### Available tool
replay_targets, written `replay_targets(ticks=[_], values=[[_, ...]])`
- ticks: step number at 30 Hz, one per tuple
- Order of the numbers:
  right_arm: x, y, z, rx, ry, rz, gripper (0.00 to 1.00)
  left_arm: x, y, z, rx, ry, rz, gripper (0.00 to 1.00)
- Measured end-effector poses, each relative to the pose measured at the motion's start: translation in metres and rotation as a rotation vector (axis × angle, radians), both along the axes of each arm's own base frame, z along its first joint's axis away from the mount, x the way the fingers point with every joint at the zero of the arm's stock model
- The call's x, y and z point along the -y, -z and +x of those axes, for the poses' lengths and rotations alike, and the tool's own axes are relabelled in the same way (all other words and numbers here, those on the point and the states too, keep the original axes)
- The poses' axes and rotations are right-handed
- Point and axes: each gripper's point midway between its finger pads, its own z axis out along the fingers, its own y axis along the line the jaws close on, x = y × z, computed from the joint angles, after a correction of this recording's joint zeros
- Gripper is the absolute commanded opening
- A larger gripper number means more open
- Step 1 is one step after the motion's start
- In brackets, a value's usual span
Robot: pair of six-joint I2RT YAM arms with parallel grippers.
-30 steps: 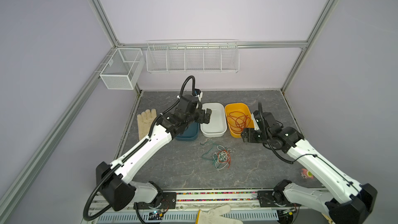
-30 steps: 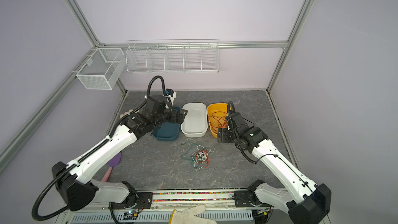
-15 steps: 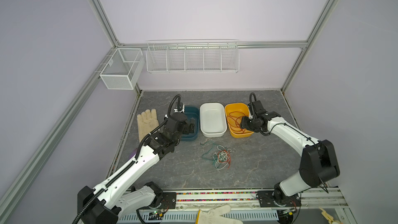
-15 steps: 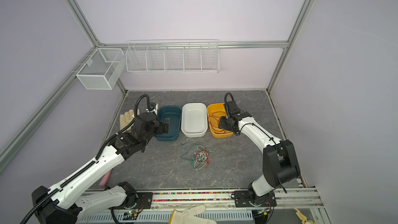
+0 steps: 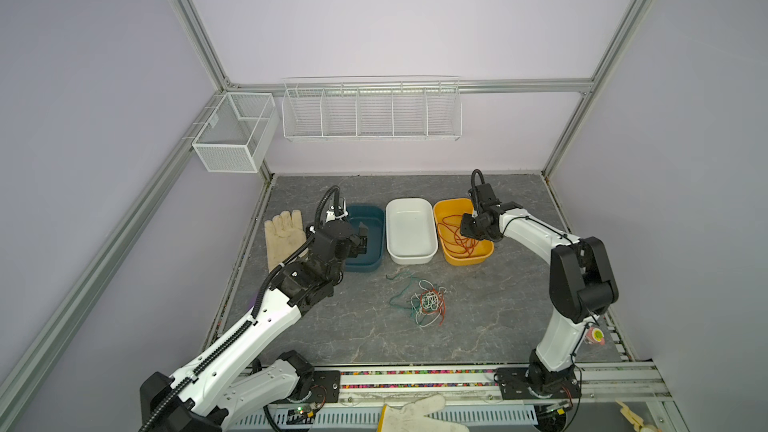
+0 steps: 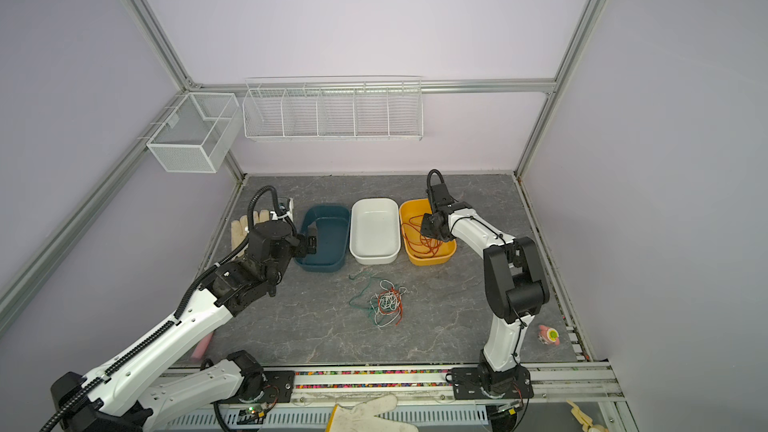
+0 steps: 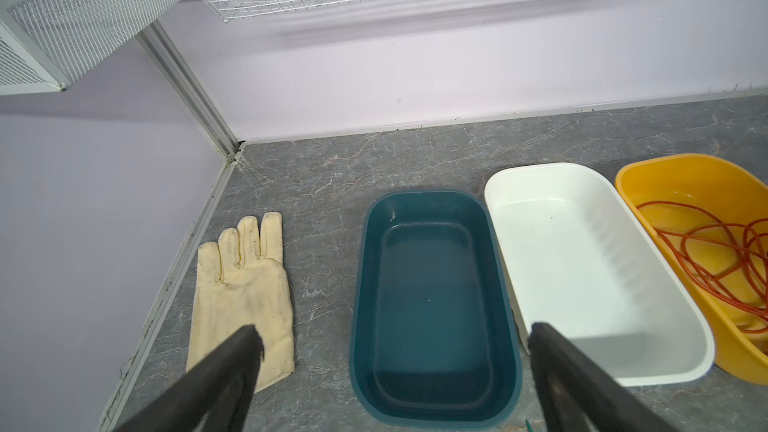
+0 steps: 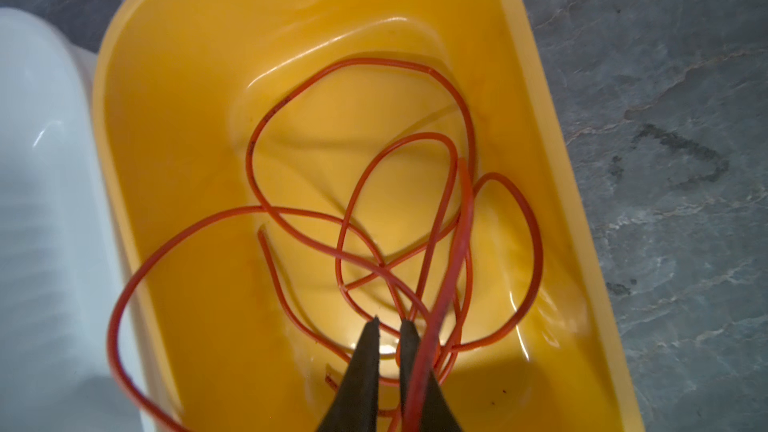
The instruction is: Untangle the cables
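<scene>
From my screen the yellow tub and white tub look like glossy moulded plastic, the teal tub a duller satin plastic, the red-orange cable smooth-sheathed and faintly shiny, the glove coarse woven cloth, the tabletop matt, stone-look grey.

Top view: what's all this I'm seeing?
Tubs: three; teal tub, white tub, yellow tub; back row.
Loose cables: count unclear, red-orange, in yellow tub.
Cable tangle: one; green, white, red-orange; table centre.
Gloves: two; cream glove left of teal tub, white glove front edge.
Wire baskets: two, white; long basket back wall, mesh basket left corner.
Small object: one, pink, right edge.
Left end effector: black, open, by teal tub.
Right end effector: black, shut, in yellow tub.
</scene>
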Motion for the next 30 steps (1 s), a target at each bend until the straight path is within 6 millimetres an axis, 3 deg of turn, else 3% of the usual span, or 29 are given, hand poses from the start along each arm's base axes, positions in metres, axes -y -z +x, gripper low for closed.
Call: replay_targets(ticks=[9, 13, 24, 26, 30], values=[[0.025, -0.015, 0.041, 0.050, 0.041, -0.215, 0.06, 0.001, 0.002, 0.001, -0.004, 0.004, 0.005, 1.00], [0.034, -0.016, 0.039, 0.045, 0.028, -0.291, 0.06, 0.002, 0.003, 0.001, -0.008, 0.007, 0.006, 1.00], [0.004, 0.041, 0.024, -0.083, -0.109, -0.312, 0.06, 0.004, 0.007, 0.002, -0.019, 0.015, 0.018, 1.00], [0.001, 0.043, 0.021, -0.095, -0.120, -0.306, 0.11, 0.004, 0.007, 0.002, -0.020, 0.015, 0.019, 1.00], [-0.007, 0.039, 0.016, -0.098, -0.135, -0.291, 0.30, 0.005, 0.007, 0.002, -0.022, 0.020, 0.019, 1.00]])
